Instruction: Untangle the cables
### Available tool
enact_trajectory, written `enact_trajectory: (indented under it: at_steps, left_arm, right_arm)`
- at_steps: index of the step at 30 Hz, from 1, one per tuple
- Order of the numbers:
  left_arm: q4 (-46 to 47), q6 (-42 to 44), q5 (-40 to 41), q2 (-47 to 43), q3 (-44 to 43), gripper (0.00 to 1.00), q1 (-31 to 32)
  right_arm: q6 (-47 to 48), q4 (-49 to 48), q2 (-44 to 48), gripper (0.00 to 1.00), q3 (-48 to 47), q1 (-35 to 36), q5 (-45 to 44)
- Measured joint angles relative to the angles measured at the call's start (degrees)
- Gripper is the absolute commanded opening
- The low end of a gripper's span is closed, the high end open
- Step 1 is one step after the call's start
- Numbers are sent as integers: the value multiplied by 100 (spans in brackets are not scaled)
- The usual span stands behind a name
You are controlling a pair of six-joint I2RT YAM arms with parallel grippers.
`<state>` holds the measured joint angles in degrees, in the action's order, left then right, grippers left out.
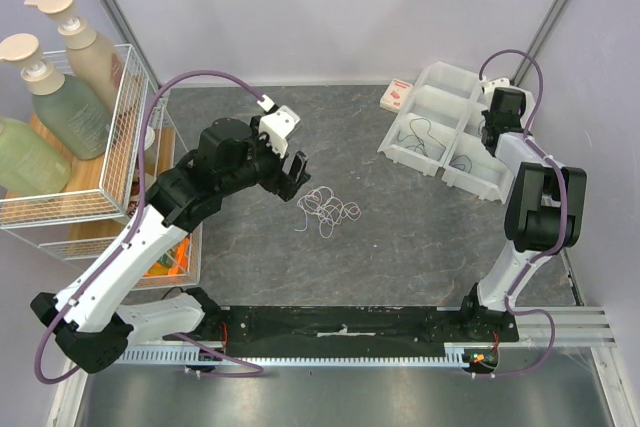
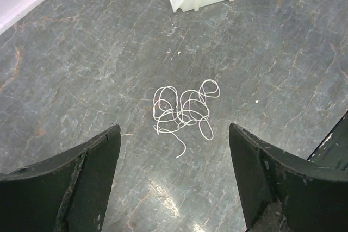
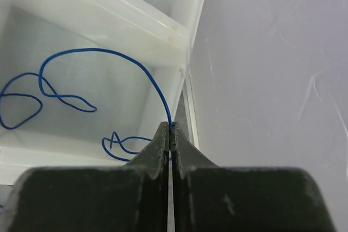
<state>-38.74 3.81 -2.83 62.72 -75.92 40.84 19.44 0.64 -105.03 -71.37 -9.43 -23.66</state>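
A tangle of thin white cable point(image 1: 328, 209) lies in small curls on the grey table; it also shows in the left wrist view point(image 2: 182, 110). My left gripper point(image 1: 293, 175) point(image 2: 174, 183) is open and empty, hovering just left of and above it. My right gripper point(image 3: 171, 129) point(image 1: 492, 122) is shut on a thin dark blue cable point(image 3: 125, 61), whose loops hang into a white bin compartment point(image 3: 109, 129). A black cable point(image 1: 418, 134) lies in another compartment of the white bin point(image 1: 400, 155).
A white divided bin point(image 1: 452, 77) stands at the back right, with a small red-and-white box point(image 1: 397, 94) beside it. A wire rack point(image 1: 120, 137) with pump bottles point(image 1: 52, 97) stands at the left. A wall is close to the right gripper.
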Motion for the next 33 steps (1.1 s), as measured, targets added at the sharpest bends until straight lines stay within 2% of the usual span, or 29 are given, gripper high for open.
enact_trajectory:
  at_steps: [3,7,10,13,14,16,17,18,23,26,30,33]
  left_arm:
    - [-4,160,33,-24,4,87,0]
    - [-9,289,101,-85,17,87,0]
    - [-9,319,101,-120,26,87,0]
    - [-9,334,96,-120,26,87,0]
    - [-9,337,90,-114,26,87,0]
    - [-7,339,79,-90,24,87,0]
    - [-7,341,79,-68,24,87,0]
    - [-7,343,76,-33,20,87,0]
    - [-15,356,66,168,-9,87,35]
    - [-11,343,-57,205,-9,87,70]
    - [-9,267,-205,321,-11,85,76]
    - [-37,170,-238,608,-109,79,76]
  right_arm:
    - [264,50,-2,3,0,20,-127]
    - [472,81,-28,13,-2,111,-236]
    - [518,173,-149,24,-120,254,-195]
    - [243,457,-356,55,-525,400,-120]
    - [44,549,-396,61,-654,437,-151]
    - [-549,815,-411,81,-898,518,-391]
    - [-815,870,-367,82,-933,546,-503]
    - [-1099,925,-284,89,-918,577,-599]
    - [-2033,1325,516,91,-686,789,-756]
    - [-2516,1449,1152,87,-680,1060,-573]
    - [-3620,1421,1867,80,-608,1519,323]
    - [-4249,1355,1967,79,-461,2142,1287]
